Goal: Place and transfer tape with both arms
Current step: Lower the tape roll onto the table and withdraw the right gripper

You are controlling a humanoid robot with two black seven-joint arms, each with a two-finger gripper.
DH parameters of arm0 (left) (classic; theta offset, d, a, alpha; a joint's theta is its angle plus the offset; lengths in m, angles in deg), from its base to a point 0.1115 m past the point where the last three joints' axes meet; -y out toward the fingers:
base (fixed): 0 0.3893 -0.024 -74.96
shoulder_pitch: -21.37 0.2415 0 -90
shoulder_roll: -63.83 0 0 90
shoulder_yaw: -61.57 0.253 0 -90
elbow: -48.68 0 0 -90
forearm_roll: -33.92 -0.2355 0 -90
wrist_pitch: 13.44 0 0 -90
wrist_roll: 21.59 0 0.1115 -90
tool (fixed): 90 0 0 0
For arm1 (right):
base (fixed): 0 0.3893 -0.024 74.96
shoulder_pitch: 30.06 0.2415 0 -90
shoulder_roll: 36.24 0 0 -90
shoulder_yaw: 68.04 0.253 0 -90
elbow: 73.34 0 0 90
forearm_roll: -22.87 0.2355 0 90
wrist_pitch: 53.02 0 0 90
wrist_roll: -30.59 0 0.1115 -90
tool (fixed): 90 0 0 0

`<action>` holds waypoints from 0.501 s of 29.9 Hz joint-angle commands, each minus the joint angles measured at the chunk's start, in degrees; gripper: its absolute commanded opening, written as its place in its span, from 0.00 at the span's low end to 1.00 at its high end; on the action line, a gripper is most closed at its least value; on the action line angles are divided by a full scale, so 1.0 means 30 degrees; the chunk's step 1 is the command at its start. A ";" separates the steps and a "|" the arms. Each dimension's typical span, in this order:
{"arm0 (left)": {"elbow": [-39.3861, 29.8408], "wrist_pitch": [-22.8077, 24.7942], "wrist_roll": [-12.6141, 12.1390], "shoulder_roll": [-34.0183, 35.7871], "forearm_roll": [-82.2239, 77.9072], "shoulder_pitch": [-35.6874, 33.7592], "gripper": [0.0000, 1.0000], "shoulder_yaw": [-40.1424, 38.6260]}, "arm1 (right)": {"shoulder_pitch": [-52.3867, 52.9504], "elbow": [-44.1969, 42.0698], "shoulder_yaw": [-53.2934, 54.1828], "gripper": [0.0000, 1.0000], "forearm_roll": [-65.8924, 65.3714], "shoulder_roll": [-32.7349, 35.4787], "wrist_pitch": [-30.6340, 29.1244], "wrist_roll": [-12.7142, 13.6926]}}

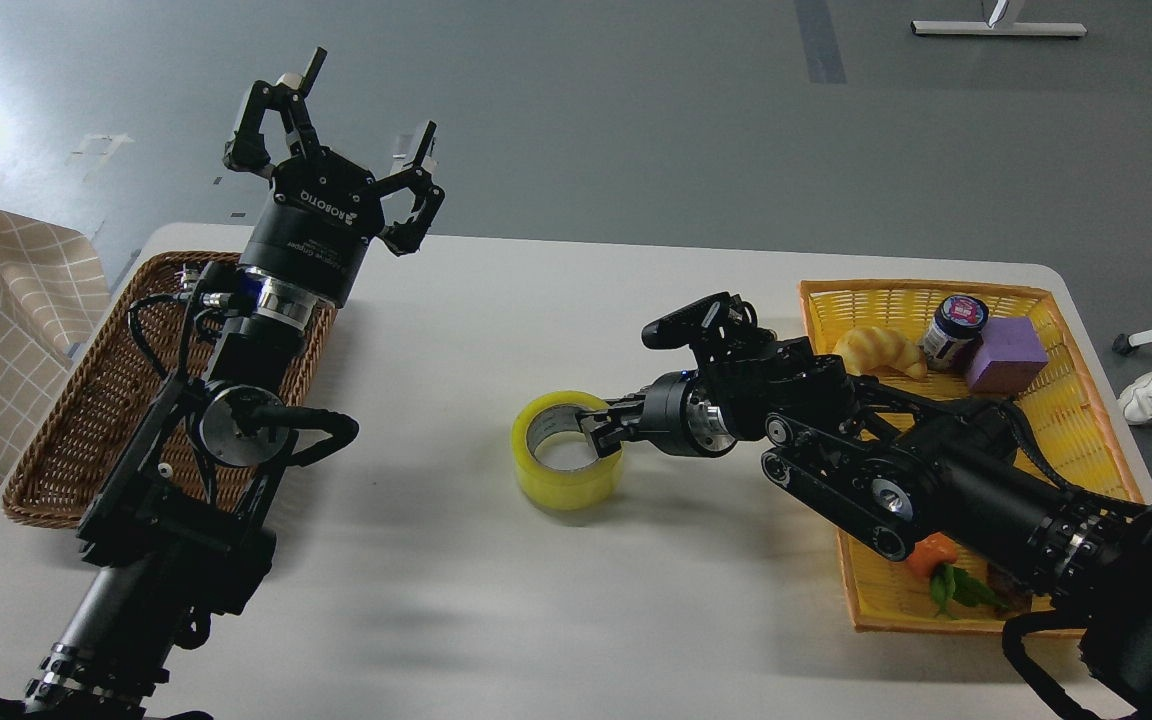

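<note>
- The white rectangular table (496, 330) has a wide bare stretch through its middle, between a brown woven wicker tray (66, 440) along its left edge and a yellow woven plastic tray (1086, 400) along its right edge.
- The yellow tray holds a pale croissant-shaped toy (881, 352), a dark jar with a labelled lid (954, 332), a purple block (1006, 355) and an orange carrot toy with green leaves (941, 572); the right arm crosses over much of it.
- The wide roll of translucent yellow packing tape (568, 462) lies flat on the table near the centre, well apart from both trays, its grey-white core facing up.
- The right black two-finger gripper (598, 428) reaches in from the right and grips the roll's wall, one finger inside the core and the other apparently outside, though dark.
- The left black two-finger gripper (351, 125) marked "ROBOTIQ" is raised above the brown tray's far end, its fingers spread wide, grasping nothing.
</note>
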 commanded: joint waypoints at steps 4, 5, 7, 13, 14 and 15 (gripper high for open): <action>-0.0021 -0.0015 -0.0003 0.0064 -0.0002 0.0000 0.98 0.0003 | 0.0008 0.0018 0.0450 0.63 0.0035 -0.0020 -0.0001 0.0000; 0.0008 -0.0015 -0.0003 0.0064 0.0027 0.0029 0.98 0.0003 | 0.0008 0.0018 0.0596 0.68 0.0064 -0.0021 -0.0001 -0.0001; 0.0008 0.0014 -0.0003 0.0064 0.0028 0.0000 0.98 -0.0085 | 0.0154 0.0018 0.0889 0.84 0.0064 -0.0050 -0.0001 0.0028; 0.0008 0.0043 -0.0003 0.0093 0.0028 0.0029 0.98 -0.0290 | 0.1207 0.0077 0.2409 0.96 0.0269 -0.0021 -0.0001 0.0029; 0.0008 0.0043 -0.0003 0.0093 0.0028 0.0029 0.98 -0.0290 | 0.1355 0.0135 0.2704 0.96 0.0327 0.0008 -0.0001 0.0029; 0.0008 0.0043 -0.0003 0.0093 0.0028 0.0029 0.98 -0.0290 | 0.1472 0.0194 0.2996 0.96 0.0328 0.0096 -0.0001 0.0029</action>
